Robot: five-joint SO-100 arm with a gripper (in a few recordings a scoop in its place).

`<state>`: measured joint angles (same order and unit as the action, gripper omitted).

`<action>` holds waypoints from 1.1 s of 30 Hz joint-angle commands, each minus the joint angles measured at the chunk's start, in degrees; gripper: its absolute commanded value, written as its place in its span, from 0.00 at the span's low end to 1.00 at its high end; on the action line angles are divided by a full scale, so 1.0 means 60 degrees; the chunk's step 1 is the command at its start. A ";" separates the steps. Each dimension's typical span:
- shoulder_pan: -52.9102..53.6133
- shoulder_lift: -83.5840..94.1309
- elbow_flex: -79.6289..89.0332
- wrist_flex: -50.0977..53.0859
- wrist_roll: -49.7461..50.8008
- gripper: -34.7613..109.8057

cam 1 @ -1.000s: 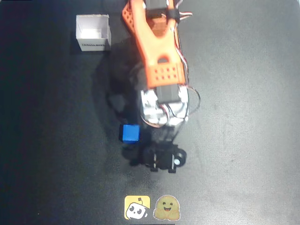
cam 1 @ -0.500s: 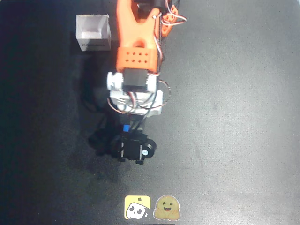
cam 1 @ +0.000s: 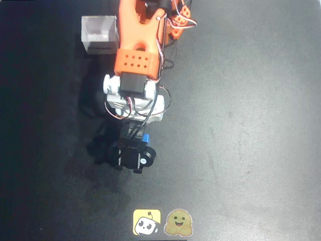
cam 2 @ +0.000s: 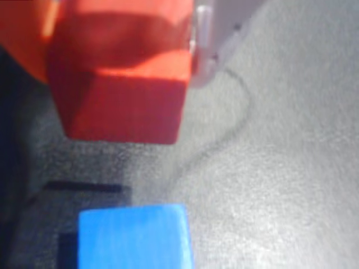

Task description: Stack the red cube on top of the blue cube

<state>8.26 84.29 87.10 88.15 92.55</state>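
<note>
Red cube (cam 2: 126, 84) above blue cube (cam 2: 134, 235)

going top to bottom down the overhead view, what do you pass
white box → orange arm segment → white wrist block → blue cube, mostly hidden under the arm → black pincer → yellow sticker and smiley sticker, side by side at the bottom edge

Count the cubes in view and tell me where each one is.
2. The red cube is held off the table in the gripper. The blue cube sits on the black table just below it, mostly covered by the arm in the overhead view.
</note>
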 commanded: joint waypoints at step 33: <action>-0.0220 -0.2666 -0.3193 -0.0483 0.0176 0.24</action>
<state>6.42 67.85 70.14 85.78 93.34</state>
